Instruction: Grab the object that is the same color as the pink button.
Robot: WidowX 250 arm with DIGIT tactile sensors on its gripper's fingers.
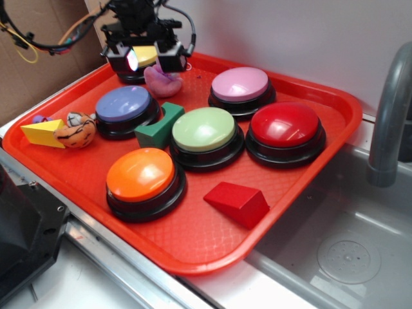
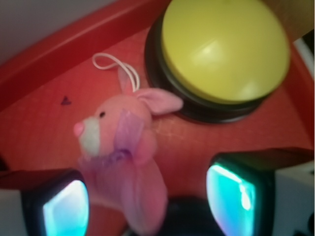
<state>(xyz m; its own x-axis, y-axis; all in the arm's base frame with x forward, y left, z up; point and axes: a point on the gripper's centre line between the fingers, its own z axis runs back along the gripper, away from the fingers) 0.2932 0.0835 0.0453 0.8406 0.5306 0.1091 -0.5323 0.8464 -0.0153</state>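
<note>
Nearest to you, a red wedge block [image 1: 237, 203] lay on the front part of the red tray [image 1: 193, 248], with a metal sink basin [image 1: 351, 257] and a grey faucet [image 1: 388, 122] off to the right. Beside the wedge sat an orange button [image 1: 141, 174] on its black base. Behind these, a green button [image 1: 204, 129] and a red button [image 1: 285, 124] stood side by side, with a dark green block [image 1: 159, 127] touching the green button's left side. Further left you had a lavender-blue button [image 1: 123, 104], an orange-faced striped toy [image 1: 76, 130] and a yellow block [image 1: 44, 132] near the tray's left rim. Toward the back right sat the pink button [image 1: 240, 84]. At the far left corner your gripper [image 1: 147, 59] hovered with its jaws spread wide and holding nothing, just above the pink plush bunny [image 1: 163, 80]. In your wrist view the bunny [image 2: 123, 157] lay on the tray floor between the two fingers, nearer the left fingertip [image 2: 64, 206] than the right, its string loop [image 2: 115, 66] trailing toward the tray wall. A yellow button [image 2: 224, 49] stood just beyond the bunny's ear, near it but apart.
</note>
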